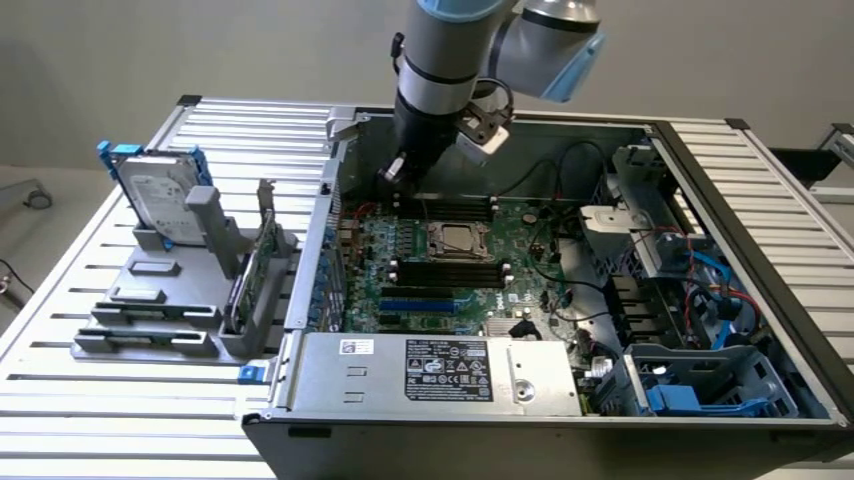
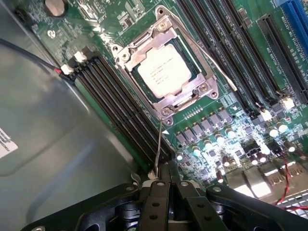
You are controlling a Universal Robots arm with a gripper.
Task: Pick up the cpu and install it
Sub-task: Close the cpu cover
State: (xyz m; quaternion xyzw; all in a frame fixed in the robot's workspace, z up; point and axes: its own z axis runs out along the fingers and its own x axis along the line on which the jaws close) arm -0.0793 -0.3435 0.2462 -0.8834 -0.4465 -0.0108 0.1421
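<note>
The cpu (image 2: 163, 74) sits seated in its socket frame (image 2: 204, 89) on the motherboard (image 1: 514, 250), between the memory slots (image 2: 122, 113); the gripper (image 2: 166, 180) hovers above the board, fingers pressed together, holding nothing.

Even, soft room light fills my exterior view. In my wrist view, glare whitens the small silver capacitors (image 2: 231, 134) toward four o'clock, and my black gripper (image 2: 168, 192) is sharp.

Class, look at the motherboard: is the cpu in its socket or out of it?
In. The cpu lies flat inside the socket's metal frame on the motherboard.
</note>
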